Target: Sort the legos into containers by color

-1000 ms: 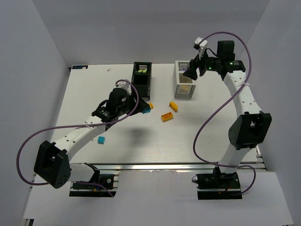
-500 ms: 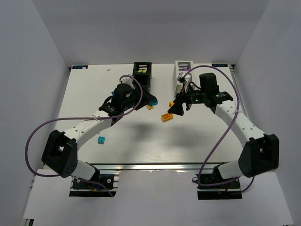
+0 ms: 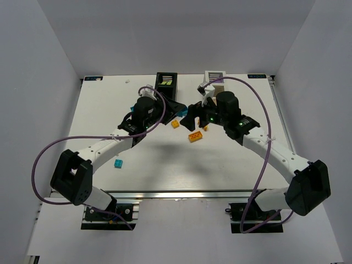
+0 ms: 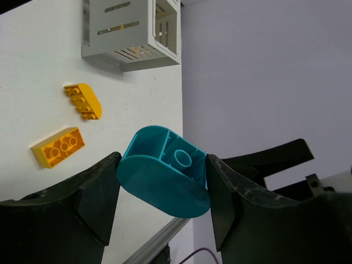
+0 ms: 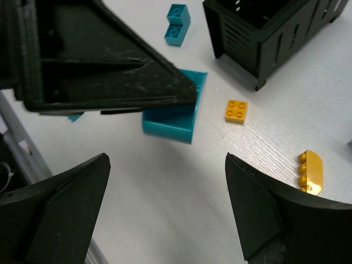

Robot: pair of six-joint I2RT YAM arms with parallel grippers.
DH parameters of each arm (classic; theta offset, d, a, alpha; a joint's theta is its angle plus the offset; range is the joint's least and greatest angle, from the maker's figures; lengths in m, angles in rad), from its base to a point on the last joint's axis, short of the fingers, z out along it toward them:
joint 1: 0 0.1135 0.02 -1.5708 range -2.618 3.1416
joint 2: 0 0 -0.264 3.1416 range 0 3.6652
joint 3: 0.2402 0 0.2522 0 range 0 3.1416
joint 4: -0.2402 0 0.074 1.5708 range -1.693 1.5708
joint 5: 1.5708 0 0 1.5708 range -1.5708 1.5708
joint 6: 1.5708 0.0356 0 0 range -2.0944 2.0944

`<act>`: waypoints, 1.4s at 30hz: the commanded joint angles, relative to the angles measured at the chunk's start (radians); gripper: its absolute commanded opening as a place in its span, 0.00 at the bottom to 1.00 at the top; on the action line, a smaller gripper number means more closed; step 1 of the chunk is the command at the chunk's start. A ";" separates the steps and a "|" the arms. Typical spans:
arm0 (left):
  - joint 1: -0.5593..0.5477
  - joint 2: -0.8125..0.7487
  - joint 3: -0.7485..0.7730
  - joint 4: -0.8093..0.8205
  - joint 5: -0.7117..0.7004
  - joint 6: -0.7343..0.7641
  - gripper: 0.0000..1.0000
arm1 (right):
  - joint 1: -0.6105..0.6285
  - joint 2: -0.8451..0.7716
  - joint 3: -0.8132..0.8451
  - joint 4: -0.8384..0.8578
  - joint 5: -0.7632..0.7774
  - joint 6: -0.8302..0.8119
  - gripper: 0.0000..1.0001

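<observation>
My left gripper (image 3: 176, 113) is shut on a cyan curved lego (image 4: 165, 187) and holds it above the table, just in front of the black container (image 3: 166, 83). The held lego also shows in the right wrist view (image 5: 170, 114). My right gripper (image 3: 198, 115) is open and empty, close beside the left one, above the table (image 5: 166, 165). Orange legos lie below: a small square (image 5: 236, 110), a rounded one (image 5: 311, 171) and a rectangular one (image 3: 194, 136). The white container (image 3: 214, 77) stands at the back right. A cyan lego (image 3: 117, 163) lies at the front left.
The two grippers are very near each other in the middle of the table. The black container's corner (image 5: 264, 38) is close to the right gripper. The white container (image 4: 132, 30) stands behind the orange legos (image 4: 58, 146). Grey walls enclose the table.
My right arm has swung from above the white container down and left to the table's middle, beside the left gripper. The left gripper has moved slightly right and back with the cyan lego.
</observation>
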 commanded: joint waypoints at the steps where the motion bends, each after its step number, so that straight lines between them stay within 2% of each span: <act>1: -0.011 -0.014 -0.015 0.065 -0.016 -0.058 0.00 | 0.016 0.022 0.021 0.098 0.135 0.042 0.89; 8: -0.017 -0.008 -0.027 0.088 -0.007 -0.084 0.00 | 0.044 0.045 0.012 0.186 0.195 0.025 0.85; 12: -0.018 -0.002 -0.035 0.110 -0.003 -0.103 0.00 | 0.050 0.040 -0.031 0.291 0.183 0.005 0.71; 15: -0.018 0.003 -0.041 0.127 0.001 -0.117 0.00 | 0.055 0.045 -0.045 0.327 0.186 -0.016 0.65; 23: -0.020 0.008 -0.055 0.171 0.004 -0.152 0.00 | 0.058 0.083 -0.031 0.336 0.187 -0.044 0.53; 26: -0.020 0.012 -0.056 0.182 0.009 -0.163 0.00 | 0.058 0.088 -0.033 0.350 0.189 -0.056 0.43; 27: -0.021 0.012 -0.059 0.187 0.010 -0.169 0.01 | 0.058 0.091 -0.030 0.348 0.189 -0.061 0.35; 29: -0.020 0.011 -0.064 0.196 0.007 -0.183 0.10 | 0.059 0.095 -0.028 0.347 0.183 -0.067 0.24; 30: -0.020 0.011 -0.062 0.187 0.001 -0.193 0.23 | 0.059 0.092 -0.028 0.347 0.169 -0.070 0.13; 32: -0.020 0.003 -0.062 0.181 -0.017 -0.195 0.43 | 0.058 0.088 -0.028 0.341 0.158 -0.082 0.00; 33: -0.020 -0.008 -0.064 0.174 -0.037 -0.196 0.61 | 0.056 0.082 -0.028 0.324 0.146 -0.093 0.00; 36: -0.015 -0.025 -0.049 0.142 -0.086 -0.181 0.80 | 0.049 0.068 -0.021 0.284 0.132 -0.148 0.00; 37: -0.008 -0.037 -0.040 0.097 -0.138 -0.152 0.95 | 0.044 0.062 -0.016 0.245 0.129 -0.162 0.00; 38: -0.001 -0.043 -0.017 0.070 -0.157 -0.137 0.98 | 0.027 0.059 -0.008 0.223 0.129 -0.195 0.00; 42: 0.052 -0.071 0.026 -0.063 -0.217 -0.031 0.98 | -0.051 0.074 0.077 0.089 0.103 -0.274 0.00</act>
